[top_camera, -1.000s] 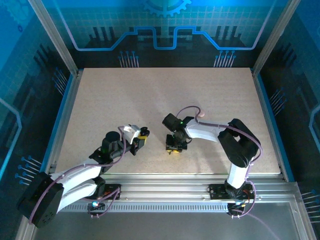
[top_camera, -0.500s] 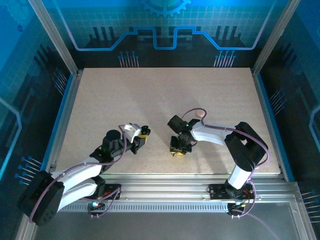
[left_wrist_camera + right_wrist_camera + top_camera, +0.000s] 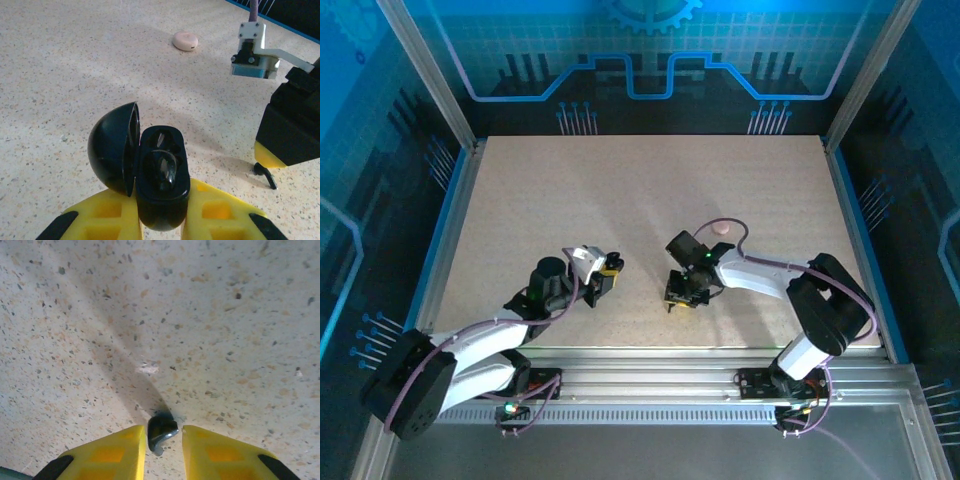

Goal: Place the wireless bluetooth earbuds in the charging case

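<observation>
Squarely between the yellow fingers of the left hand (image 3: 160, 212) sits the charging case (image 3: 162, 180), clenched at its base, over the near left-centre of the tabletop (image 3: 620, 190). It is glossy black and open. The lid (image 3: 112, 150) stands on edge at its left side. The base's long axis runs near to far, with its wells facing up. The near well holds a shiny dark shape I cannot identify. The left arm reaches low, forward and to the right. Near it on the right, the right hand (image 3: 162, 440) points down at the tabletop, its fingers closed on a tiny dark earbud (image 3: 161, 431) at the surface. A small pink disc (image 3: 185, 40) lies farther off.
</observation>
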You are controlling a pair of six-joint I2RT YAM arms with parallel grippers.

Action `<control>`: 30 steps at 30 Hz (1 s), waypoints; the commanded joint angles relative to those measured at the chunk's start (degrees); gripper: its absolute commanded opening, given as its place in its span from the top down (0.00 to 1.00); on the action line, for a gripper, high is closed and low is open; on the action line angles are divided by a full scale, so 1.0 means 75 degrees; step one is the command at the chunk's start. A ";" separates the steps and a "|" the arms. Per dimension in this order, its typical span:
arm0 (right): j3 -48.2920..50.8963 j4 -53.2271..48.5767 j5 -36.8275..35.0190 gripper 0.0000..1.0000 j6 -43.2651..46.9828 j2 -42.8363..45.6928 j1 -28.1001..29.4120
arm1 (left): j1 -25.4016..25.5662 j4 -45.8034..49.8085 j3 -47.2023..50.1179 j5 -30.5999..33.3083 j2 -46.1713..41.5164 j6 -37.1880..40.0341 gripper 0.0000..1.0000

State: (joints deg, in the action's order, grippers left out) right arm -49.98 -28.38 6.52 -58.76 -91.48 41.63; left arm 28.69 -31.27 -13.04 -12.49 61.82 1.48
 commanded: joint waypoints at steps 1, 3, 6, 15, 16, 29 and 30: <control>0.0134 0.0122 0.0164 0.73 -0.0120 0.0157 -0.0116 | 0.0052 -0.0278 -0.0250 -0.0223 0.0132 -0.0010 0.94; 0.0127 0.0145 0.0303 0.72 -0.0113 0.0112 -0.0113 | 0.0054 -0.0294 -0.0271 -0.0223 0.0192 -0.0020 0.94; 0.0011 0.0016 0.0396 0.70 -0.0056 -0.0017 -0.0107 | 0.0066 -0.0328 -0.0290 -0.0226 0.0252 -0.0021 0.94; -0.0373 -0.0218 0.0423 0.67 0.0103 -0.0367 -0.0083 | 0.0075 -0.0317 -0.0337 -0.0232 0.0294 0.0014 0.94; -0.0379 -0.0181 0.0465 0.67 0.0112 -0.0404 -0.0076 | 0.0071 -0.0319 -0.0336 -0.0224 0.0288 0.0019 0.93; -0.0321 -0.0322 0.0329 0.68 0.0095 -0.0643 -0.0054 | 0.0077 -0.0259 -0.0325 -0.0200 0.0265 0.0061 0.94; -0.0309 -0.0274 0.0368 0.68 0.0094 -0.0674 -0.0043 | 0.0071 -0.0248 -0.0318 -0.0201 0.0253 0.0062 0.94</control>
State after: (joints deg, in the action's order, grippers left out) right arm -51.77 -29.74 9.06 -58.46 -95.26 41.45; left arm 28.73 -32.18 -13.80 -12.88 63.72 1.50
